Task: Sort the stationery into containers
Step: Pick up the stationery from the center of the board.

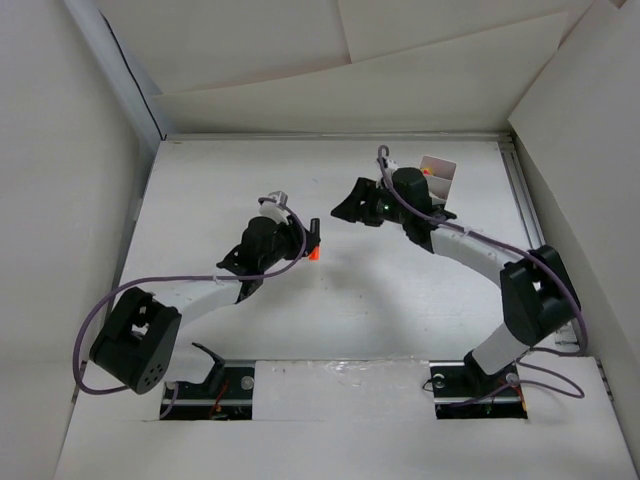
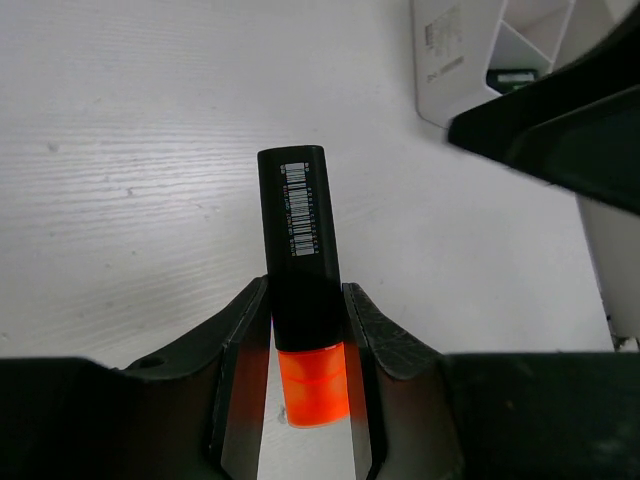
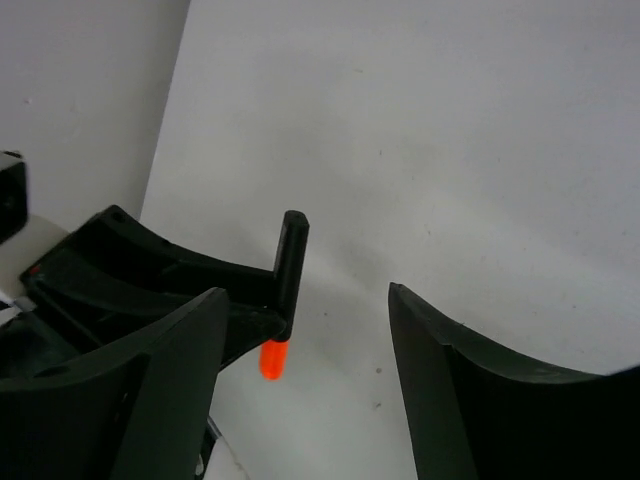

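My left gripper (image 1: 313, 240) is shut on a short black marker with an orange end (image 2: 302, 270), held above the white table; the marker also shows in the top view (image 1: 314, 249) and in the right wrist view (image 3: 286, 290). My right gripper (image 1: 349, 208) is open and empty, its fingers (image 3: 450, 390) spread wide, just right of the left gripper. The white compartment box (image 1: 441, 178) stands behind the right arm, partly hidden by it; its corner shows in the left wrist view (image 2: 470, 50), with a dark piece in one compartment (image 2: 512, 78).
White walls enclose the table on the left, back and right (image 1: 570, 110). The right arm's black body (image 2: 570, 130) crosses between the held marker and the box. Bare white table (image 1: 330, 310) lies around both grippers.
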### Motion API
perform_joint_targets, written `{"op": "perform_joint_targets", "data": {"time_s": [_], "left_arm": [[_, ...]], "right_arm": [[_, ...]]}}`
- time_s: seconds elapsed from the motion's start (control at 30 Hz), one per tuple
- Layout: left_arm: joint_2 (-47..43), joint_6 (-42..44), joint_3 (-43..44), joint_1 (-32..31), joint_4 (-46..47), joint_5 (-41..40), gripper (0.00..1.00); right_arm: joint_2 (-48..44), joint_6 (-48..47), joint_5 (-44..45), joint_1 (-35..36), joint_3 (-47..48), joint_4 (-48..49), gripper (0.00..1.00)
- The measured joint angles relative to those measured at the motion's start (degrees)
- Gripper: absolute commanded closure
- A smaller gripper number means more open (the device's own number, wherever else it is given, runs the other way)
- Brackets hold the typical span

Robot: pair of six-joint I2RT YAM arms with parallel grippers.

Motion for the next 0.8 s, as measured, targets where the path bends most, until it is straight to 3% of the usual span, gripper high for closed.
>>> {"op": "perform_joint_targets", "data": {"time_s": [0.07, 0.43, 0.57, 0.6, 0.7, 0.73, 0.8], "left_arm": [[-1.0, 0.3, -1.0, 0.0, 2.0, 1.9, 1.00], [-1.7, 1.2, -3.4, 0.1, 7.5, 9.2, 1.00], [-1.7, 1.4, -4.2, 0.1, 9.1, 11.2, 1.00], [-1.7, 1.4, -4.2, 0.1, 9.2, 11.5, 1.00], [-1.7, 1.4, -4.2, 0.1, 9.2, 11.9, 1.00], [-1.7, 1.6, -4.3, 0.1, 9.2, 12.0, 1.00], [-1.7, 1.8, -4.4, 0.1, 9.1, 12.0, 1.00]], "right_arm": [[2.4, 0.7, -0.6, 0.8, 0.0, 0.5, 0.23], [7.5, 3.7, -3.2, 4.1, 0.0, 4.3, 0.26], [8.4, 4.7, -3.5, 4.4, 0.0, 5.6, 0.48], [8.7, 5.1, -3.6, 4.4, 0.0, 6.0, 0.58], [9.0, 6.0, -3.8, 4.4, 0.0, 6.6, 0.75], [9.0, 6.4, -3.8, 4.4, 0.0, 6.9, 0.85], [9.0, 7.4, -4.2, 4.5, 0.2, 7.7, 0.91]]}}
